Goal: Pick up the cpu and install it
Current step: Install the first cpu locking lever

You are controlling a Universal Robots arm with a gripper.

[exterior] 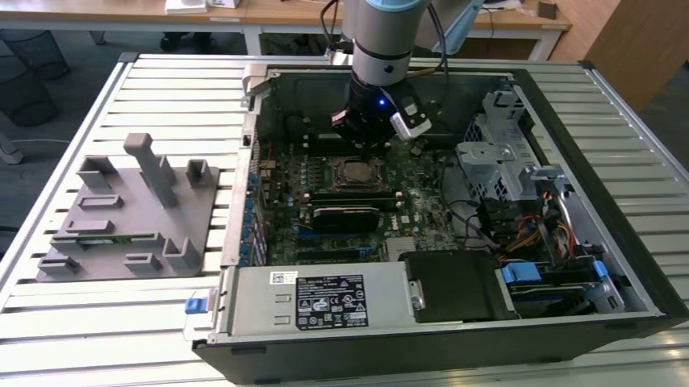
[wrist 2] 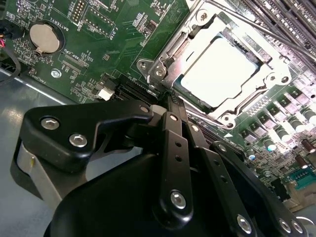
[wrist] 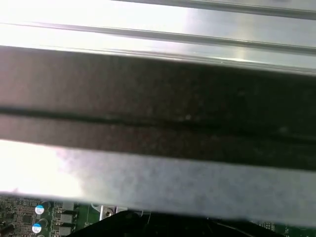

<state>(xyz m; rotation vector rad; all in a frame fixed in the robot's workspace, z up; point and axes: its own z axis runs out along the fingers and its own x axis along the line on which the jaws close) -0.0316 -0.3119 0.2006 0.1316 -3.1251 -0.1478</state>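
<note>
The cpu (exterior: 354, 172) (wrist 2: 219, 74) lies flat in the motherboard socket, its silver top bright, with the metal socket frame (wrist 2: 168, 54) around its edges. My gripper (exterior: 372, 143) (wrist 2: 169, 101) hangs inside the open computer case, just behind the socket in the exterior view. In the second wrist view the black fingers (wrist 2: 174, 148) converge to one tip at the socket frame's edge. They are shut with nothing between them, and the cpu is apart from them.
A grey fixture block (exterior: 129, 218) stands at the exterior view's left on the slatted table (exterior: 97, 322). Inside the case are a black heatsink block (exterior: 344, 216), power supply (exterior: 323, 300), drive cage (exterior: 506, 161) and cables (exterior: 517, 235). A case wall (wrist: 158, 113) is close by.
</note>
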